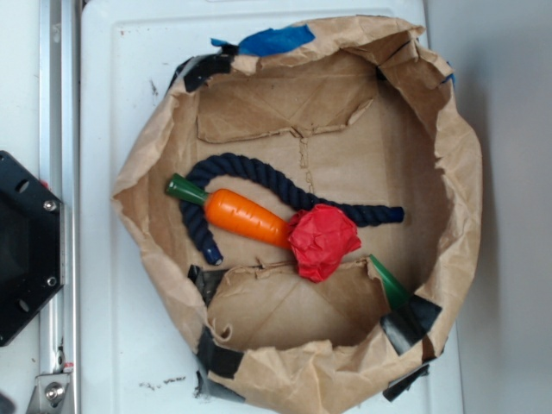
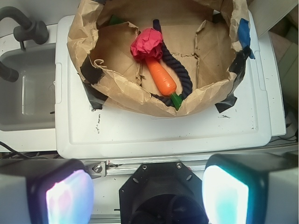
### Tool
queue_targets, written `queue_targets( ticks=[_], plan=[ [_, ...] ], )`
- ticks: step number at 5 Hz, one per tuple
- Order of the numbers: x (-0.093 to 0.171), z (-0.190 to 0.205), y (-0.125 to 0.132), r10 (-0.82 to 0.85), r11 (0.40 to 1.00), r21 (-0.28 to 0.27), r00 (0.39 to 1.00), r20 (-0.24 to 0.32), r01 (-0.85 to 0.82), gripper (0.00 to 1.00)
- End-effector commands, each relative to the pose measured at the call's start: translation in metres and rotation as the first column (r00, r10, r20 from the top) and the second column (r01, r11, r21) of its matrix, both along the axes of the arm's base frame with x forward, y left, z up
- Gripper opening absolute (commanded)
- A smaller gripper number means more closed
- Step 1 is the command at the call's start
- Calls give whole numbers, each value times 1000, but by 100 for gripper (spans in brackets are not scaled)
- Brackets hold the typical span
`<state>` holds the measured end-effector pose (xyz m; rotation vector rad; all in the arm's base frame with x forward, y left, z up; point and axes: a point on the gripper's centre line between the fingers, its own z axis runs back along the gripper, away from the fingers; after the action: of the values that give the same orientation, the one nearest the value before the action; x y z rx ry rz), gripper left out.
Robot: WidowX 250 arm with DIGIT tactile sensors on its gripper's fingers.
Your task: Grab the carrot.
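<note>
A glossy orange carrot [image 1: 247, 216] is lying inside a rolled-down brown paper bag [image 1: 453, 172] that is sitting on a white plastic lid [image 1: 129, 103]. In the exterior view the carrot is resting at a slant near the middle of the bag floor, its dark green stem end pointing toward the bag's left wall and its narrow tip touching a crumpled red paper ball [image 1: 323, 241]. A dark blue rope [image 1: 259, 177] is curving around and behind the carrot, one end lying just below the stem, the other stretching past the red ball toward the right wall. Strips of black tape [image 1: 216, 354] and a patch of blue tape [image 1: 276, 39] are clinging to the bag's rim.

In the wrist view the gripper [image 2: 147, 192] is hanging well back from the bag, above the near edge of the lid, its two pale fingers [image 2: 67, 198] standing wide apart at the bottom corners of the frame with nothing between them. The carrot is showing ahead of the gripper, just inside the bag's near wall, stem end closest to the camera
</note>
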<state>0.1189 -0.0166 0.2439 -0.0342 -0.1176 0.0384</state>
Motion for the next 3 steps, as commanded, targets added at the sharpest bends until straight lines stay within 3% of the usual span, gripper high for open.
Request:
queue_targets(
  ticks=[1, 2, 3],
  plan=[
    [0, 0, 0, 0, 1000, 0, 1000, 0, 0, 100],
    [50, 11, 2, -118, 993, 12, 992, 40, 118, 100],
    [100, 4, 17, -172, 985, -17, 984, 44, 173, 100]
  ],
)
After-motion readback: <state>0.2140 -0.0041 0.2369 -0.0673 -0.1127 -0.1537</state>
